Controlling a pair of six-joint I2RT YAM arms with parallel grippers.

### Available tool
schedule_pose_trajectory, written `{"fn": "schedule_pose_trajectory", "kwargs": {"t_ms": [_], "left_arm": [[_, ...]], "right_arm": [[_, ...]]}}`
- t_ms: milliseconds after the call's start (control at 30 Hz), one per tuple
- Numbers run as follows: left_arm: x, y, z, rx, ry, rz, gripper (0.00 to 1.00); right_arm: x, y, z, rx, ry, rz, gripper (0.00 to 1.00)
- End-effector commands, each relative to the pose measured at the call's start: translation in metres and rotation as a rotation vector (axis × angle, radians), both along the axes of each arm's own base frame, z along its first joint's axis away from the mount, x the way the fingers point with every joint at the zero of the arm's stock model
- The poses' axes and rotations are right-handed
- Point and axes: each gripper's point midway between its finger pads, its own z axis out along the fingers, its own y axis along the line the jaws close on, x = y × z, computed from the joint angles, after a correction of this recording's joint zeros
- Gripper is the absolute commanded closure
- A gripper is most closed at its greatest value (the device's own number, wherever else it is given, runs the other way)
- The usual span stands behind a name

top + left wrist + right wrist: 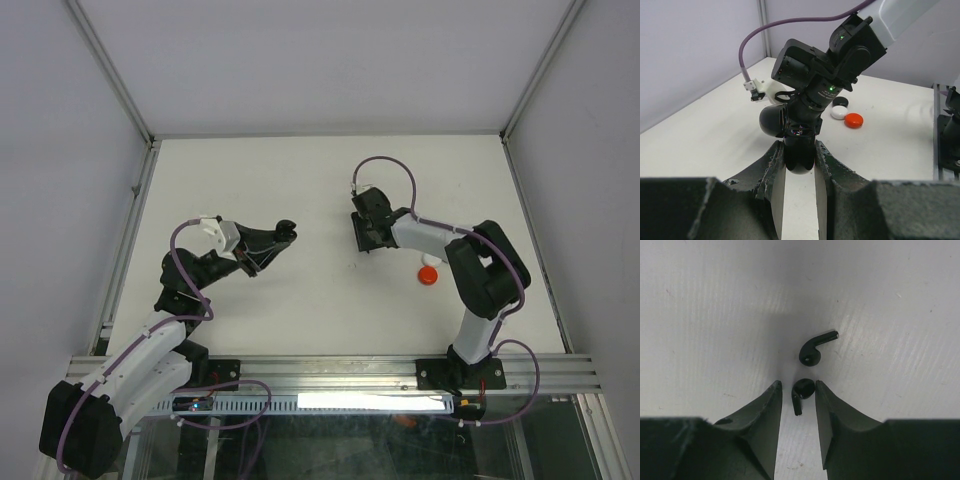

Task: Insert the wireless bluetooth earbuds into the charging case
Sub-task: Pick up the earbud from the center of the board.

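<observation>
Straddling one black earbud (803,388) with the right gripper (797,386), jaws apart for the pinch, second earbud (812,352) just beyond, left gripper (799,150) off to its left clamped on the case (774,121), ready for loading.

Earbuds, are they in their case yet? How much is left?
Not yet. Nothing is in: the nearer earbud and the farther earbud both lie on the table. In hand: the left gripper clamps the black case, whose lid looks open, and the right gripper has its open fingers either side of the nearer earbud. Left: lift each earbud and seat it in the case.
</observation>
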Motion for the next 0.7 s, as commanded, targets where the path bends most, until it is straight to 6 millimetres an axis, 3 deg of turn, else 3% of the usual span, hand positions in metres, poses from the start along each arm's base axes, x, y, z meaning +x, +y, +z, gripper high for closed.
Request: {"fn": "schedule_pose_trajectory", "kwargs": {"t_ms": [0,400,667], "left_arm": [[-0.007,-0.001,0.020,-0.018,-0.082,-0.025,0.94],[-0.008,-0.002,0.020,-0.018,-0.080,-0.033,0.94],[-0.008,-0.002,0.020,-0.026,-0.083,-0.034,0.93]], "right_arm": [[0.000,0.001,0.001,0.007,0.043,-0.005,0.65],[-0.005,-0.004,-0.003,-0.028,0.076,0.013,0.72],[-0.005,0.006,0.014,0.019,0.044,0.048,0.79]]}}
